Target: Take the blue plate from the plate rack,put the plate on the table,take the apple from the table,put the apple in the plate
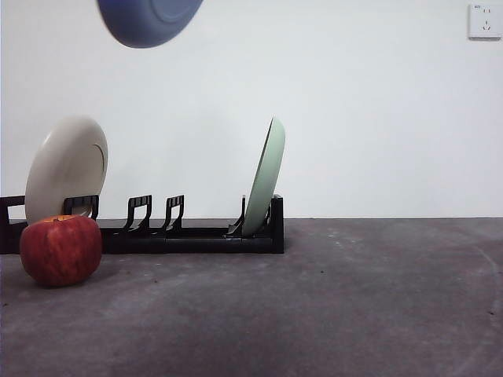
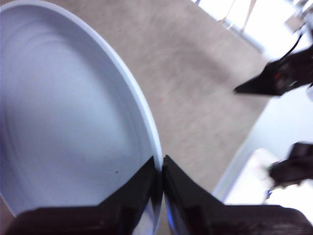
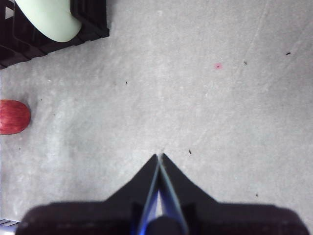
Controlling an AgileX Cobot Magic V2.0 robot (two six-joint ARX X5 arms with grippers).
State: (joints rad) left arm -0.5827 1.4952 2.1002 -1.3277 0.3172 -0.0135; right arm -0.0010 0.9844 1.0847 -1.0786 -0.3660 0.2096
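Observation:
The blue plate (image 1: pixel 149 20) hangs high in the air at the top of the front view, above the left half of the plate rack (image 1: pixel 196 234). In the left wrist view my left gripper (image 2: pixel 160 164) is shut on the rim of the blue plate (image 2: pixel 63 122). The arm itself does not show in the front view. The apple (image 1: pixel 61 250) sits on the table (image 1: pixel 330 298) in front of the rack's left end. My right gripper (image 3: pixel 159 155) is shut and empty above bare table, with the apple (image 3: pixel 13 116) and the rack (image 3: pixel 90 19) off to one side.
A cream-white plate (image 1: pixel 67 169) stands in the rack's left end, just behind the apple. A pale green plate (image 1: pixel 265 177) leans in its right end and also shows in the right wrist view (image 3: pixel 49 17). A wall socket (image 1: pixel 485 21) is at the top right.

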